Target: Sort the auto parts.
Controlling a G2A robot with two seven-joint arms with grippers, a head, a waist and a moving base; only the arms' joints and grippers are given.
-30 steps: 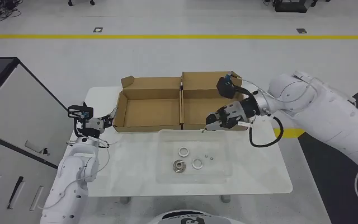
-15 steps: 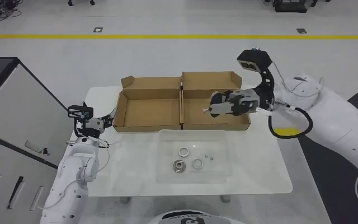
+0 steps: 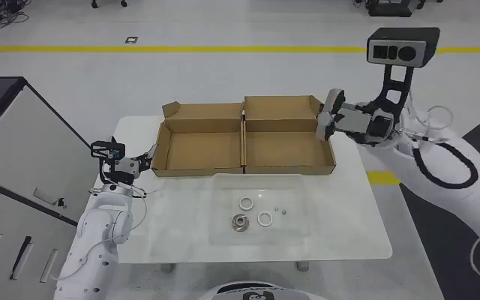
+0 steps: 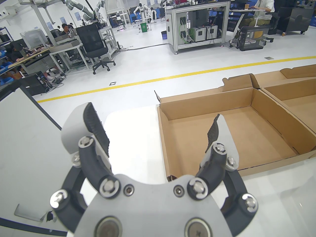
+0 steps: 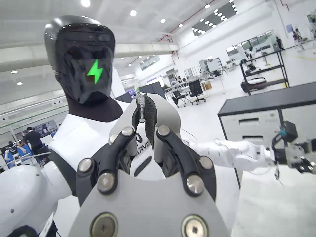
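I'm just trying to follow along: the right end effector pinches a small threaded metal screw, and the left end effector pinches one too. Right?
Not quite. The left end effector is open and empty, as the left wrist view shows. The right end effector does pinch the small threaded metal screw.

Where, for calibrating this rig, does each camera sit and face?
Top view: above the arms, looking down at the table, clear tray, left box and right box; left arm and right arm show.
Left wrist view: on the left arm, facing across its open left tool into the left box.
Right wrist view: on the raised right arm, facing back at the robot's head; right tool grips a threaded part.
Shared: top and left wrist views both show the left box.
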